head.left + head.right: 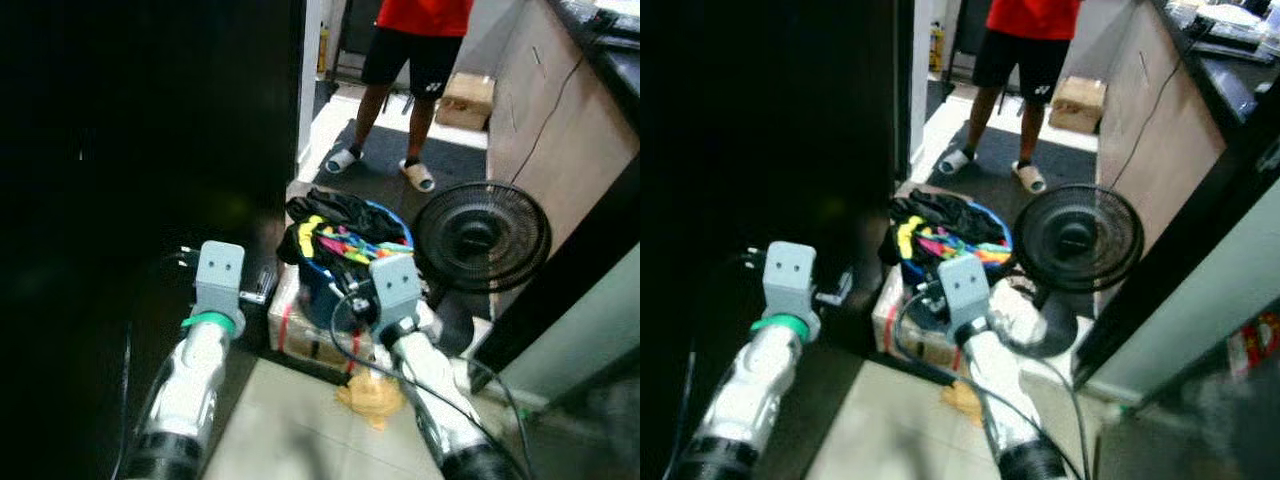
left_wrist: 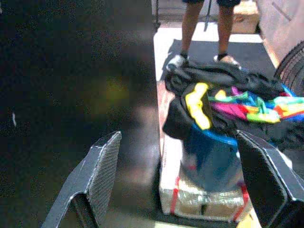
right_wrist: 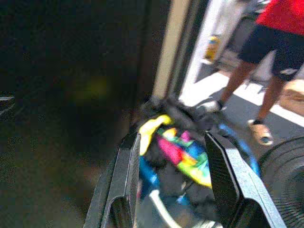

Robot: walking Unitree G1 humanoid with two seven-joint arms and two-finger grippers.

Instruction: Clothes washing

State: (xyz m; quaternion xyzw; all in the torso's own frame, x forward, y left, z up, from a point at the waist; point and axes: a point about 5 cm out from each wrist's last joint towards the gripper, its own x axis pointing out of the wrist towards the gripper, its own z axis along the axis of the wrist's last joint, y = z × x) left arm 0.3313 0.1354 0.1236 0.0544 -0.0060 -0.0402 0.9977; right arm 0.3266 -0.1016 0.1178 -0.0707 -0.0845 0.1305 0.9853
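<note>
Right tool (image 3: 173,190) spread wide, empty, hovering just short of the heaped black and rainbow-striped clothes (image 1: 335,235). Left tool (image 2: 183,183) even wider, at 9 o'clock of them. Heap in round blue plastic basket (image 2: 211,159) on taped white box (image 1: 300,325). Probably soft, light, snag-prone; pinch top fold. Black floor fan (image 1: 482,238) at 3 o'clock, person's legs (image 1: 395,105) at 12, crowding.

Left arm: silver, extended forward and low; left gripper (image 2: 175,185) fingers spread wide. Right arm: extended forward alongside; right gripper (image 3: 173,183) fingers parted.
</note>
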